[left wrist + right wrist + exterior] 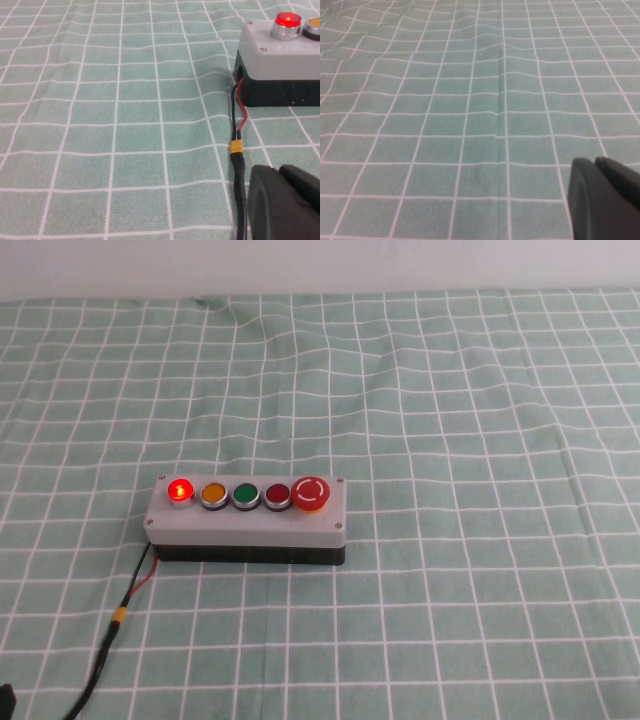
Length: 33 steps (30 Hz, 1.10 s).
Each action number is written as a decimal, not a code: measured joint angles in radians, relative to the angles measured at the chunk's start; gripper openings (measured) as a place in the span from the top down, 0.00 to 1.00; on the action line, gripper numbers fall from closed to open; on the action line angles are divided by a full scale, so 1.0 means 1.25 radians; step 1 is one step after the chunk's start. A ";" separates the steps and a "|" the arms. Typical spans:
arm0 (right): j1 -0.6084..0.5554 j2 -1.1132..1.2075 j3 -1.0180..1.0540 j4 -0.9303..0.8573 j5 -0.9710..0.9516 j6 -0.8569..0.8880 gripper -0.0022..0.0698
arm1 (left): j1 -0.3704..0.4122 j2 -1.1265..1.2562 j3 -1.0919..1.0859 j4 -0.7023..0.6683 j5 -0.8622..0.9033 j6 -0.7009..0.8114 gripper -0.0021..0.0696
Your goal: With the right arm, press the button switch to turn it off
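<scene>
Sitting on a pale green cloth with a white grid (450, 420), the grey plastic button box with a black base (245, 530) lies left of the table's middle, long side toward the robot. The small round bright-red translucent button switch with a silver ring (180, 490) is at the box's left end and glows, lit. Beside it in a row stand a flat amber button (213, 494), a green button (245, 495), a dark-red button (276, 496) and, at the right end, a big red mushroom button (310, 493) with white curved arrows on its cap; no lettering can be read anywhere on the box. A black and red cable with a yellow connector (118, 616) leaves the box's left end and runs off the near edge.

Only a dark piece of the left gripper shows in the high view, at the bottom-left corner. The left gripper (285, 202) also appears as a dark bulk cut off at the corner of the left wrist view, near the cable and short of the box; it is closed, holding nothing. The right gripper (605, 197) is likewise a cropped dark shape over bare cloth, also closed, with the switch out of its camera's sight.
</scene>
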State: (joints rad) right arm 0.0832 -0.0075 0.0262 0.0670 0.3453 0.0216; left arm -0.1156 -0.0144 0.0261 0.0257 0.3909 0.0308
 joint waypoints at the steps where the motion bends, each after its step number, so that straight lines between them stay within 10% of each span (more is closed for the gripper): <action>1: 0.000 0.000 0.000 0.000 0.000 0.000 0.99 | 0.000 0.000 0.000 0.000 0.000 0.000 0.98; 15: 0.000 0.000 0.000 0.000 -0.068 0.000 0.99 | 0.000 0.000 0.000 0.000 0.000 0.000 0.98; 33: 0.000 0.000 0.000 0.000 -0.526 0.000 0.99 | 0.000 0.000 0.000 0.000 0.000 0.000 0.98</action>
State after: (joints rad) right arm 0.0832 -0.0075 0.0262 0.0670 -0.3127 0.0216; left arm -0.1156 -0.0144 0.0261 0.0257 0.3909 0.0308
